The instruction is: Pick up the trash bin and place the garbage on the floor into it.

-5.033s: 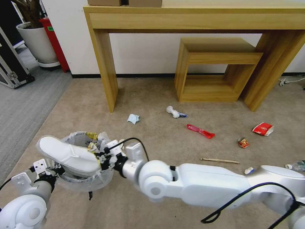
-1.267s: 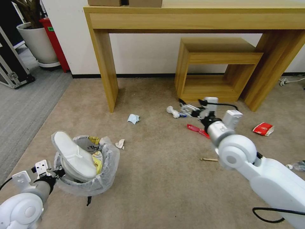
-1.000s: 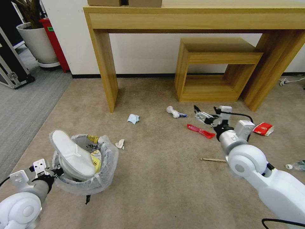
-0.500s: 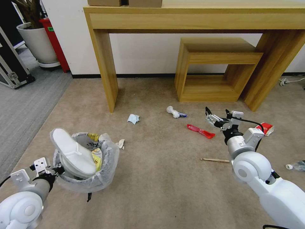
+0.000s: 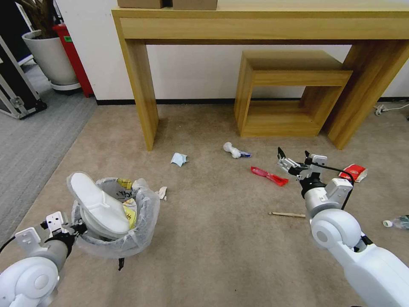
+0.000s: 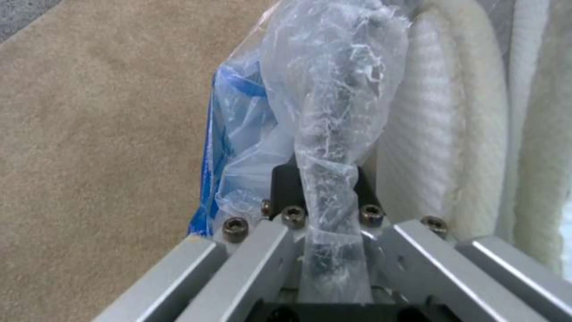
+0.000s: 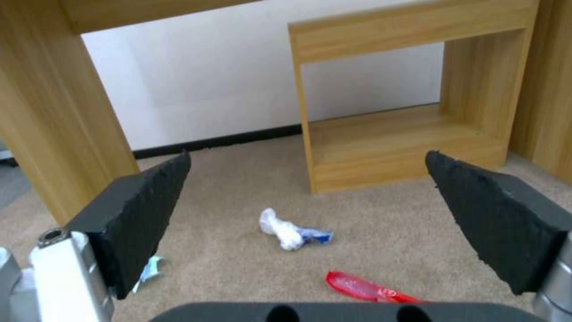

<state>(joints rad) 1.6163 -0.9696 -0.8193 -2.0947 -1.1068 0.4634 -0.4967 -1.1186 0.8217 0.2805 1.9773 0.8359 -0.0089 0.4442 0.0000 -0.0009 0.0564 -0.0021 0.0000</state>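
Left end effector (image 5: 70, 230) is clamped on the bag-lined rim of the trash bin (image 5: 128, 238), held at lower left above the carpet, a white slipper (image 5: 96, 204) jutting from it. Right end effector (image 5: 294, 158) hangs with fingers spread wide and empty, high above the floor, short of the red wrapper (image 5: 269, 175).
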